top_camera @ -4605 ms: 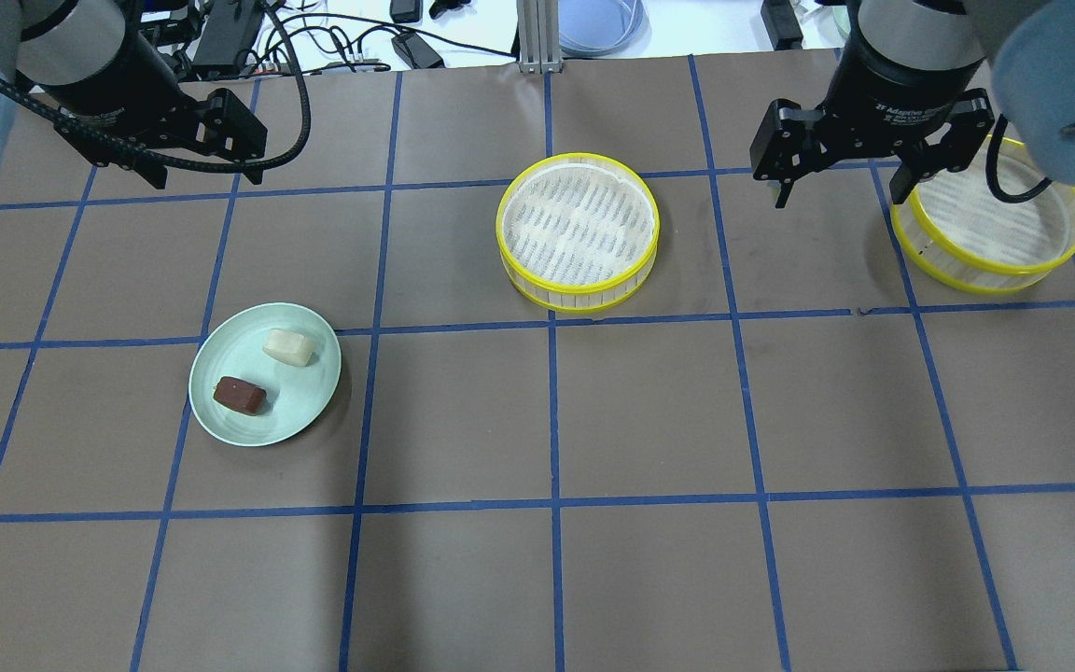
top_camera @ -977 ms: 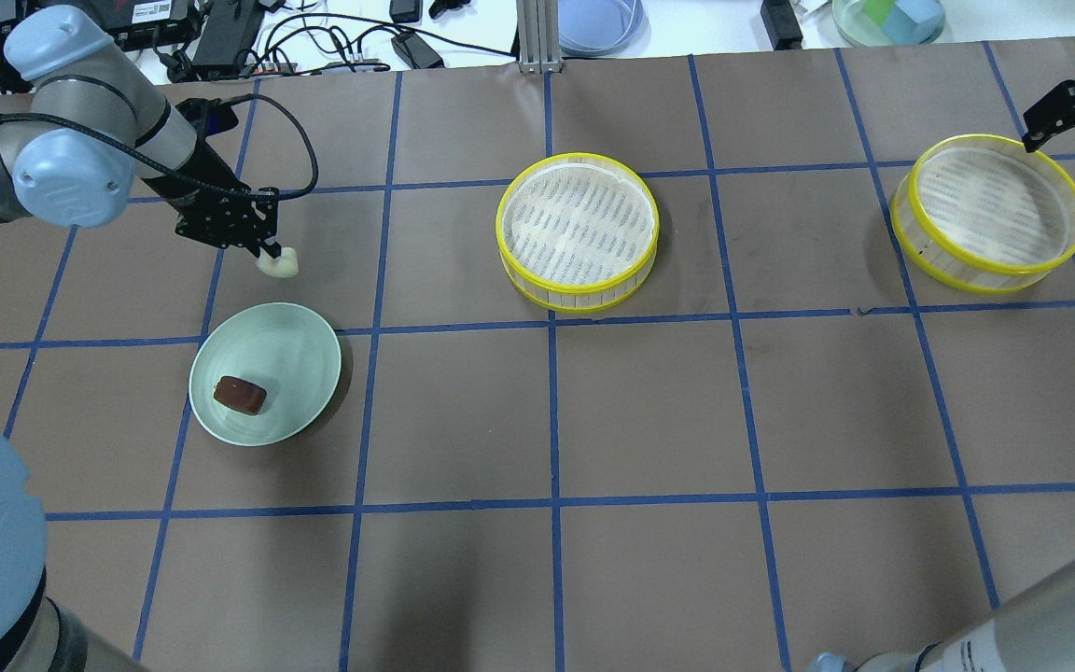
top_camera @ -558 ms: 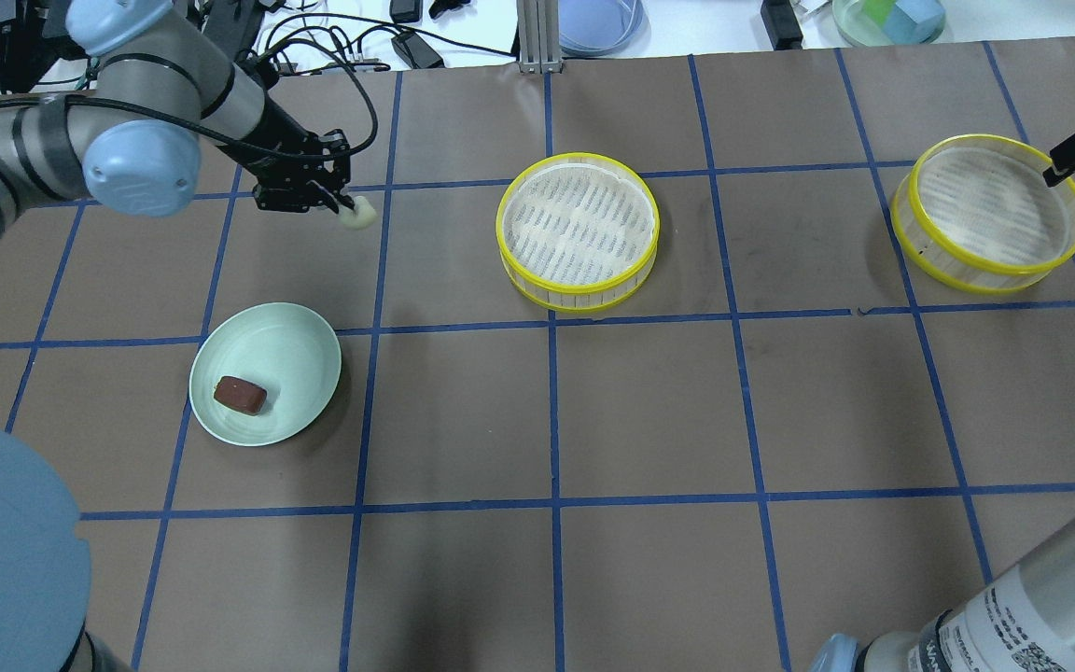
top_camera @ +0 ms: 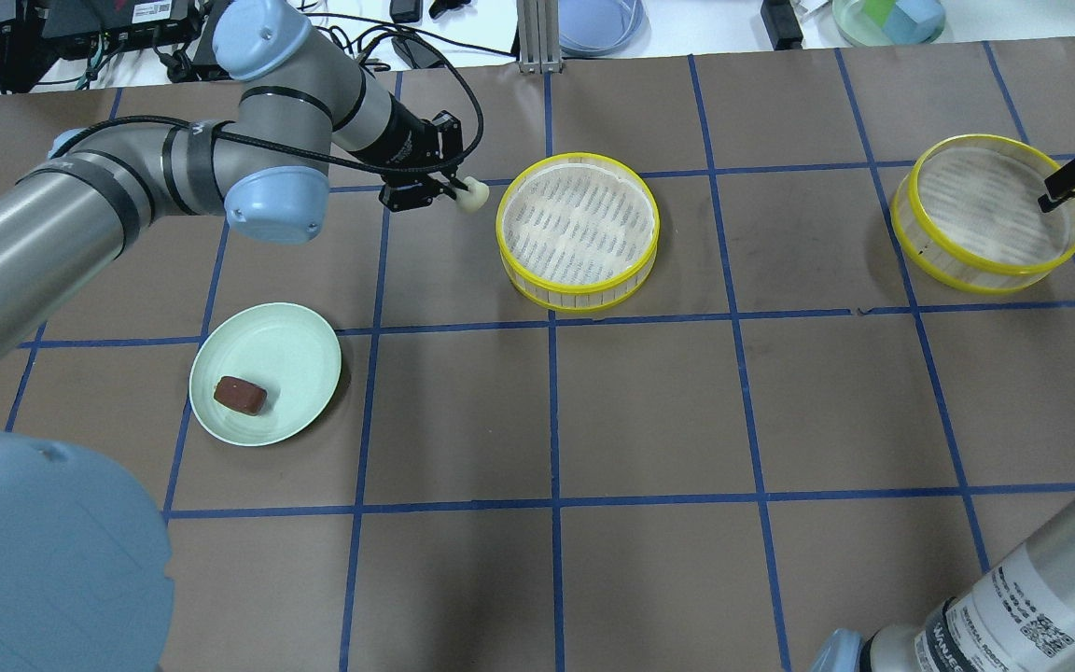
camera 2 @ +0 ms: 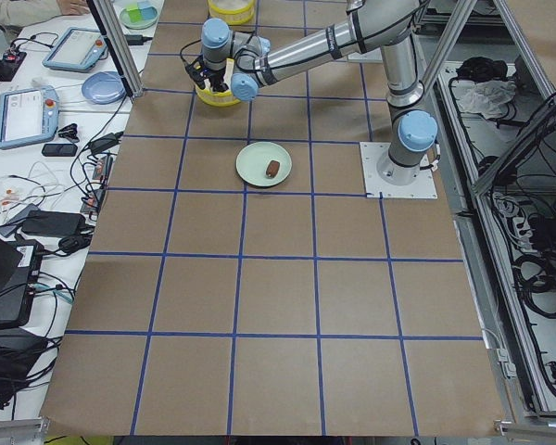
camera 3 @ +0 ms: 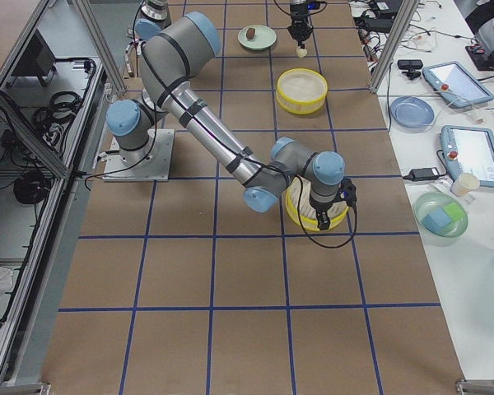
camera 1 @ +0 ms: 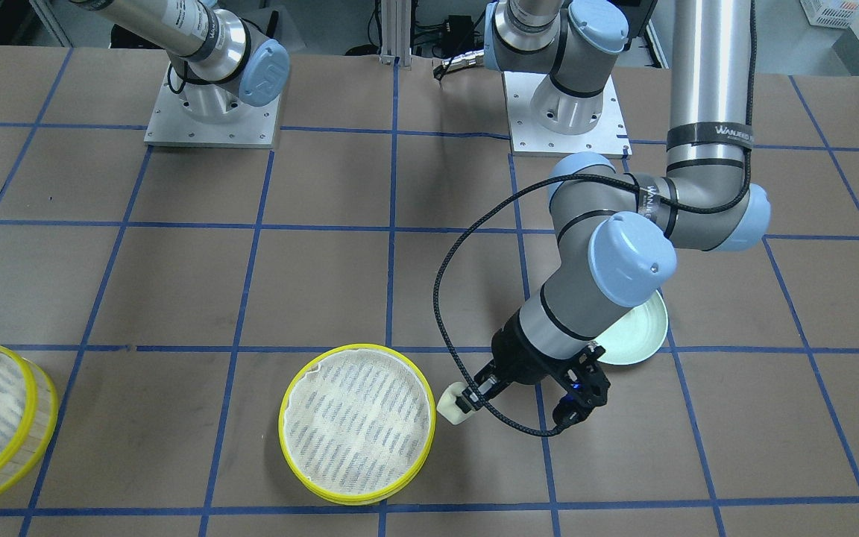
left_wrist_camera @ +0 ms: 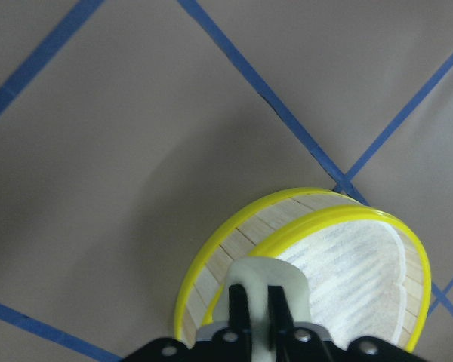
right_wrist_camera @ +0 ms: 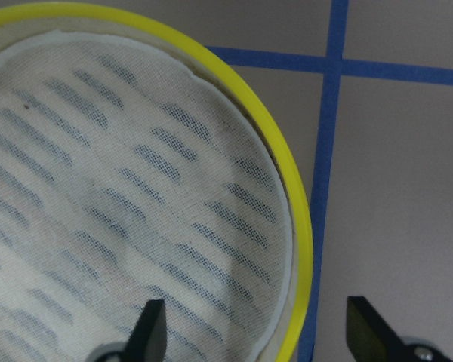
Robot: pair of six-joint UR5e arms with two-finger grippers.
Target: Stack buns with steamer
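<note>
My left gripper (top_camera: 461, 191) is shut on the cream-white bun (top_camera: 473, 196) and holds it just left of the middle steamer tier (top_camera: 578, 231). The left wrist view shows the bun (left_wrist_camera: 268, 280) pinched between the fingers, over the tier's near rim (left_wrist_camera: 211, 253). The reddish-brown bun (top_camera: 240, 396) lies on the pale green plate (top_camera: 290, 350). My right gripper (right_wrist_camera: 257, 332) is open, its fingers either side of the right rim of the second tier (right_wrist_camera: 136, 188). That tier (top_camera: 990, 224) stands at the far right.
In the front-facing view my left arm covers part of the plate (camera 1: 638, 339) and hides the brown bun. The two arm bases (camera 1: 212, 112) (camera 1: 564, 112) stand at the robot's side. Cables, a blue dish (top_camera: 598, 19) and a bowl (top_camera: 887, 17) lie beyond the table's far edge.
My left gripper took the cream bun off the plate and carried it up and right, to beside the middle tier. My right gripper moved to the right tier's right rim.
</note>
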